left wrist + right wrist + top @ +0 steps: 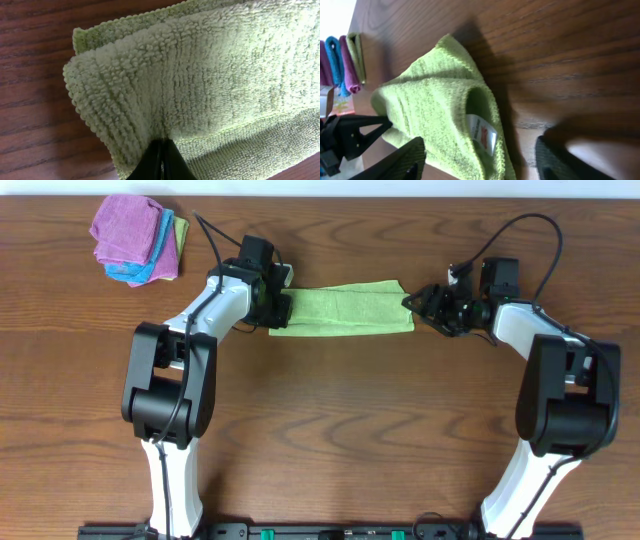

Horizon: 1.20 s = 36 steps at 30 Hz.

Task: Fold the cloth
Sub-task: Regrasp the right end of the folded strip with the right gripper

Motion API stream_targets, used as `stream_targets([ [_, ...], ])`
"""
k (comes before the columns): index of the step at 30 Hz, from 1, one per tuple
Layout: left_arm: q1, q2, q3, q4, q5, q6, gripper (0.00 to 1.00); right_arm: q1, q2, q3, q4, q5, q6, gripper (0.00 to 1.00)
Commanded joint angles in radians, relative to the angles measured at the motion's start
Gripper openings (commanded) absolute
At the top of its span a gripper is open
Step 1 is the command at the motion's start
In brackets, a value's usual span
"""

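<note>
The cloth [345, 308] is lime green and lies folded into a long strip across the middle of the table. My left gripper [280, 308] is at its left end. In the left wrist view the black jaws of the left gripper [162, 147] are shut, pinching the layered edge of the cloth [200, 75]. My right gripper [415, 302] sits at the strip's right end. In the right wrist view the right gripper [480, 162] is open, its fingers [402, 160] spread wide to either side of the corner of the cloth [435, 110], where a white tag [482, 132] shows.
A pile of purple, light-blue and green cloths [138, 240] lies at the table's far left corner. It also appears in the right wrist view as the pile [342, 60] at the left edge. Bare wood surrounds the strip.
</note>
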Motion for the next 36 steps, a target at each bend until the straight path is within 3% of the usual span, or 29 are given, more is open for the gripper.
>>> stream_targets([
  [1, 0.002, 0.027, -0.03, -0.003, -0.048, 0.011, 0.06, 0.002, 0.0, 0.006, -0.004, 0.07, -0.032, 0.73],
  [14, 0.016, 0.027, -0.03, -0.003, -0.045, 0.011, 0.05, 0.074, 0.097, 0.006, 0.06, 0.051, 0.018, 0.73],
  [21, 0.022, 0.027, -0.03, 0.0, -0.045, 0.011, 0.06, 0.074, 0.098, 0.006, 0.073, 0.051, 0.037, 0.66],
  [25, 0.029, 0.027, -0.03, 0.001, -0.044, 0.011, 0.06, 0.089, 0.098, 0.006, 0.087, 0.05, 0.044, 0.55],
  [27, 0.031, 0.027, -0.03, 0.0, -0.043, 0.011, 0.05, 0.101, 0.098, 0.006, 0.109, 0.05, 0.051, 0.41],
  [31, 0.034, 0.027, -0.03, 0.0, -0.017, 0.011, 0.06, 0.126, 0.098, 0.013, 0.168, 0.05, 0.105, 0.01],
  [36, 0.034, 0.027, -0.03, -0.007, -0.018, -0.029, 0.06, 0.14, 0.069, 0.1, 0.11, 0.034, 0.102, 0.02],
])
